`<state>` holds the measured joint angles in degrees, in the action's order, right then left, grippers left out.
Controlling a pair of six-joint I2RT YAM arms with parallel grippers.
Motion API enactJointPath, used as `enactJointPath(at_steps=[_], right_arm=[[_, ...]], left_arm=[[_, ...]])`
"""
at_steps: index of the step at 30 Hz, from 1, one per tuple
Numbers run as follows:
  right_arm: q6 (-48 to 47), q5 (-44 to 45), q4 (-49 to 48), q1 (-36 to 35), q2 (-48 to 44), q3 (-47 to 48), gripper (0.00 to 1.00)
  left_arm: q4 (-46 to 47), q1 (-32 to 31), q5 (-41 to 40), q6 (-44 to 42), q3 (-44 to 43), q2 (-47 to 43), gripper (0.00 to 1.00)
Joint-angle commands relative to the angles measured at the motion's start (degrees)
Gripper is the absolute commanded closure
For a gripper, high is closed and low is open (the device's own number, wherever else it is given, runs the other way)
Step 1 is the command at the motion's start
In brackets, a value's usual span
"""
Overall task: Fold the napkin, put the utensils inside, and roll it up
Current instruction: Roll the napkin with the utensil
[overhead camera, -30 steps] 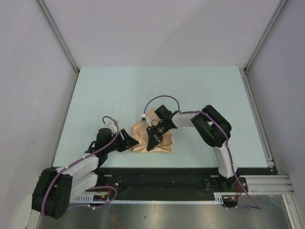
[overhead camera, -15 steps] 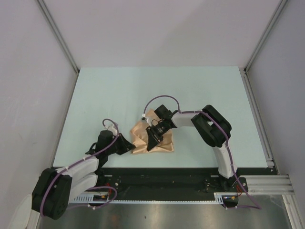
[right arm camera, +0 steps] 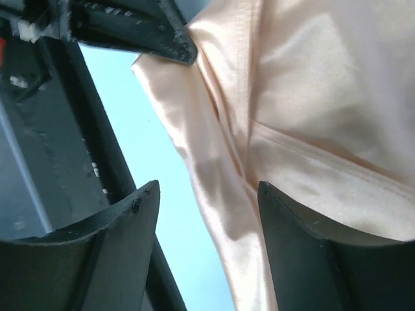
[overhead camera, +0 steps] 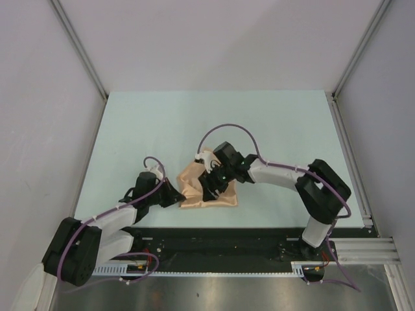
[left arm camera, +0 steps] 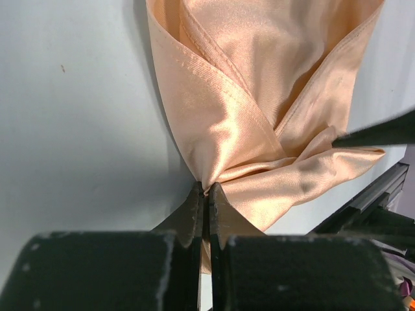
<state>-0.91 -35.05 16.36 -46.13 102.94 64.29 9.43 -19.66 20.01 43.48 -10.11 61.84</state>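
Top external view first: where is the napkin (overhead camera: 224, 197)?
— Crumpled on the pale bench (overhead camera: 259, 123), near its front edge, between the two arms; its folds overlap.
— And the left tool (overhead camera: 176, 197)?
— Low at the napkin's left edge; the left wrist view shows its jaws pressed together on a pinched fold of the satin, with the rest of the napkin fanning away from the pinch.
— The right tool (overhead camera: 209, 188)?
— Over the middle of the napkin; in the right wrist view its two fingers (right arm camera: 123, 227) stand wide apart, with peach fabric spread beneath and between them; whether they touch it I cannot tell.
— Do the tools meet?
— No; close, yet apart; the left tool's dark tip shows at the top of the right wrist view, at the napkin's edge.
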Motion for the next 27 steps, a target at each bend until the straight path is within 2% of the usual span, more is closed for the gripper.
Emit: enactJointPath(at_steps=[1, 8, 14, 19, 27], right_arm=[[-3.39, 21.75, -9.67, -8.43, -7.83, -7.58, 0.32], [-9.45, 43.28, -19.08, -20.04, -8.37, -12.08, 0.32], [-12.71, 51.64, -21.72, -24.18, -5.64, -12.35, 0.33], [-14.74, 51.75, -21.2, -24.8, -3.54, -11.82, 0.34], [-14.47, 46.31, -18.91, -23.75, -1.34, -10.94, 0.39]], left_arm=[[-4.69, -0.2, -3.22, -3.23, -0.26, 2.05, 1.0], [-4.95, -0.03, -3.22, -3.93, -1.14, 2.67, 1.0], [-5.21, 0.24, -3.13, -4.2, -1.23, 2.49, 1.0], [-5.3, 0.32, -3.05, -4.28, -1.4, 2.4, 1.0], [-5.21, 0.5, -3.05, -4.55, -2.02, 2.84, 1.0]])
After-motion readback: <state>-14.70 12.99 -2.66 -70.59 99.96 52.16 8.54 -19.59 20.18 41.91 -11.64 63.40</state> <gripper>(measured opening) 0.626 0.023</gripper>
